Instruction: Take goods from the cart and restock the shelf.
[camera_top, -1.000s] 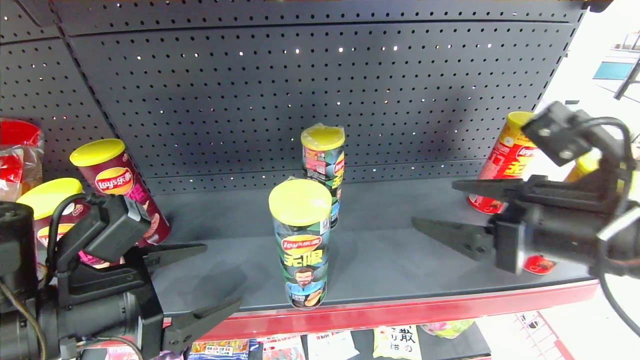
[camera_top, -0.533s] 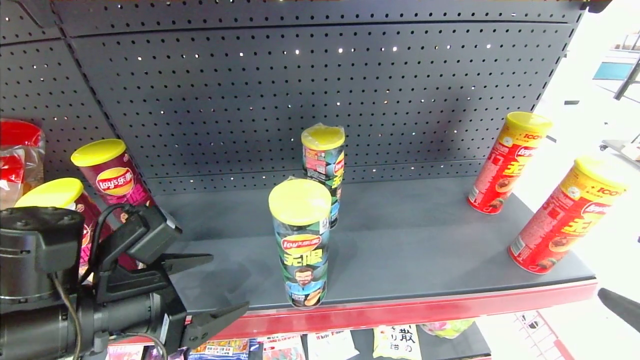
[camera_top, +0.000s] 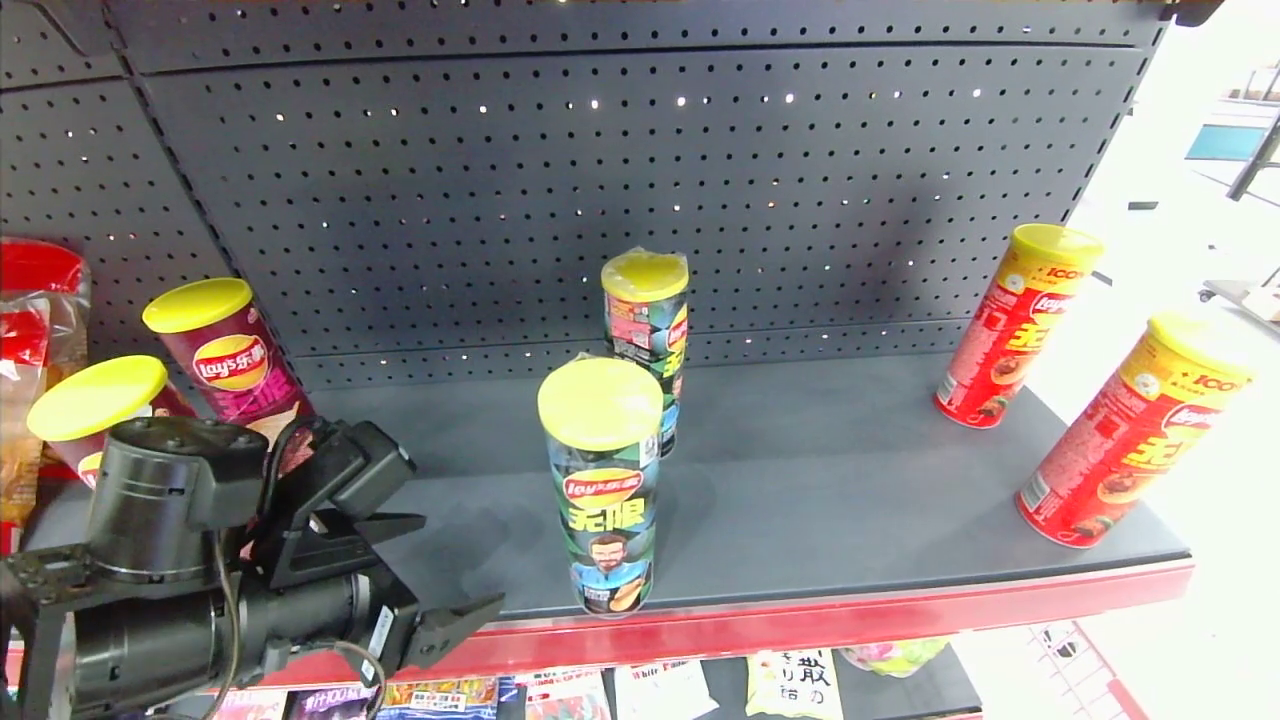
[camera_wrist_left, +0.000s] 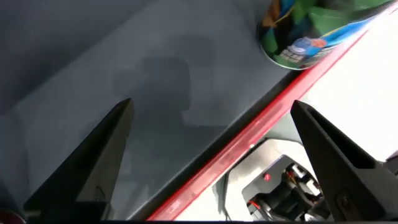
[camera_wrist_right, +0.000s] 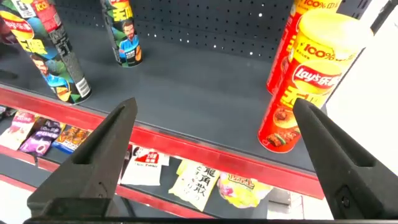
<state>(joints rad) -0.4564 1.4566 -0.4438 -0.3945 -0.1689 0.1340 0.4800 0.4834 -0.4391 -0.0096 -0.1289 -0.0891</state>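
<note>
L gripper (camera_top: 460, 560) sits low at the front-left of the shelf (camera_top: 800, 500), fingers spread wide apart, nothing btwn them. In the L wrist view its tips straddle the shelf's red front edge (camera_wrist_left: 249, 133). The base of the front green can (camera_wrist_left: 305, 37) is a bit beyond them, not touching.

R gripper (camera_wrist_right: 214, 102) also has its fingers wide apart & empty. It's out in front of the shelf, facing it, nearest the front red can (camera_wrist_right: 311, 81) at the shelf's right end.

Goods on the shelf, all upright w/ yellow lids:
- Front green can stands near the front edge, mid-shelf.
- Back green can (camera_top: 647, 340) is just behind it, close to the pegboard back (camera_top: 600, 200).
- Back red can (camera_top: 1015, 325) is on the right, further in; front red can is by the right front corner.
- 2 maroon cans (camera_top: 230, 350) are on the left, one behind the other, the nearer one partly hidden by the L arm.

A bag (camera_top: 30, 300) sits at the far left, next to the maroon cans. The lower shelf, under the red front edge, holds flat snack packets (camera_wrist_right: 199, 180).
</note>
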